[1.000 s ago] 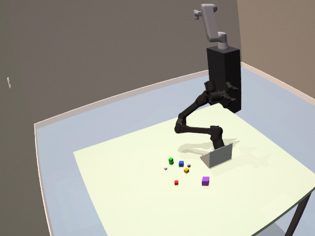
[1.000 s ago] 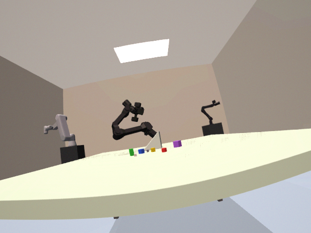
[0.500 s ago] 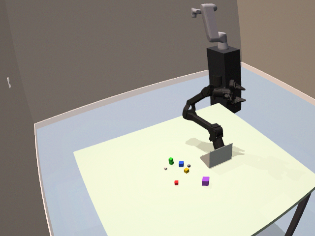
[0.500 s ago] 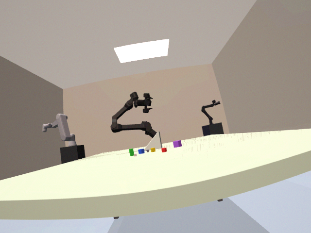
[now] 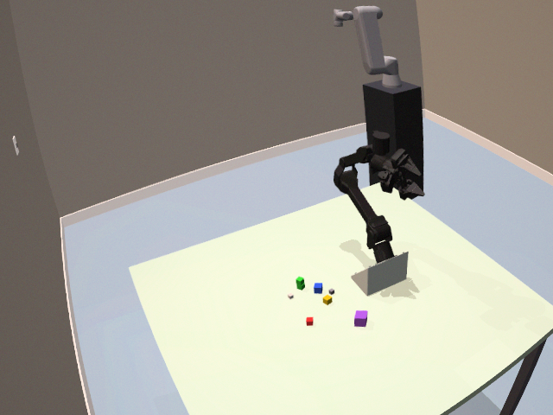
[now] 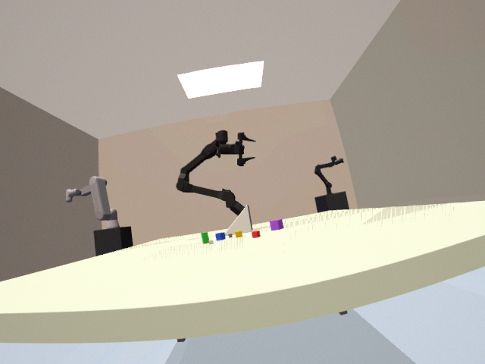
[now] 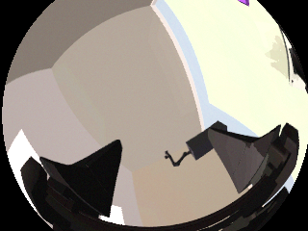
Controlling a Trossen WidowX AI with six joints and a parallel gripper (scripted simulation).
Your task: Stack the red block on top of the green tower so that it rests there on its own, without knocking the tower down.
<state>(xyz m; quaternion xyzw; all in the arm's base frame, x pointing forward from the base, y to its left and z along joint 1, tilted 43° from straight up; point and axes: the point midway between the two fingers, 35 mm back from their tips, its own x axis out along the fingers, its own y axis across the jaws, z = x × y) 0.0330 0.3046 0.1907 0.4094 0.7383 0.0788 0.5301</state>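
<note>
The gripper hangs high above the table, its jaws spread almost to their full width with nothing between them, well apart from every block. The red block lies on the table at the near edge of the cluster, untouched; the green tower stands upright farther back and to the left, with the blue block just beside it on the right, a yellow block between tower and red block, and a purple block off to the right of the red one. Two tiny pale and grey cubes lie near the tower; they are too small to tell more. The risks, as I judge them, lie in the long descent: the wide jaws could nudge the yellow block on the way to the red one, or clamp the red block off-centre so it twists in the grasp. Later, carrying it in low from the near side could clip the narrow tower or the blue block beside it and topple the stack, and a release slightly off the tower's top would let the red block slide off.
</note>
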